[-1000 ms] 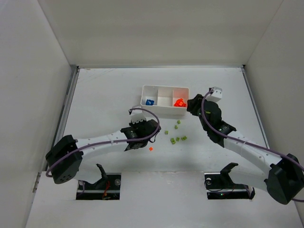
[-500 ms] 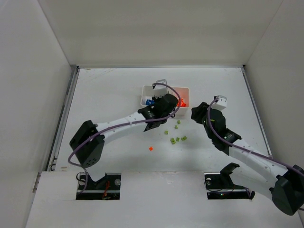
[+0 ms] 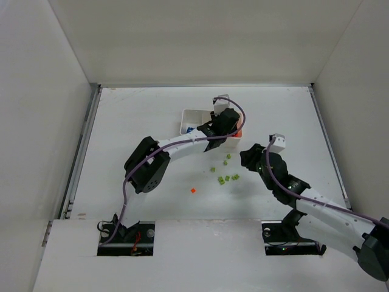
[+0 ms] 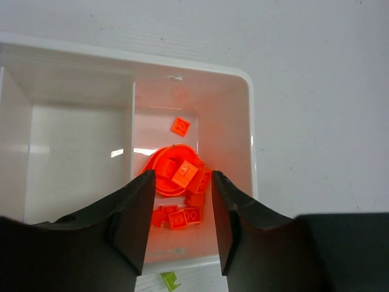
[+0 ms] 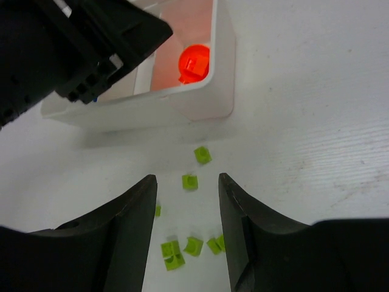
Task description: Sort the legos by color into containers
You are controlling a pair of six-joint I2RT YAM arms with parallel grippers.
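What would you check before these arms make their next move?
1. Left fingers open above the tray's right compartment: ok.
2. That compartment holds only orange bricks: ok.
3. Right fingers open above the yellow-green bricks: ok.
4. Middle compartment free of wrong colours: ok, as far as it shows.
5. Every orange brick off the table: not ok, one stray orange brick lies there.

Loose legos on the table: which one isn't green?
The orange-red brick, lying alone left of the yellow-green cluster; every other loose one is yellow-green.
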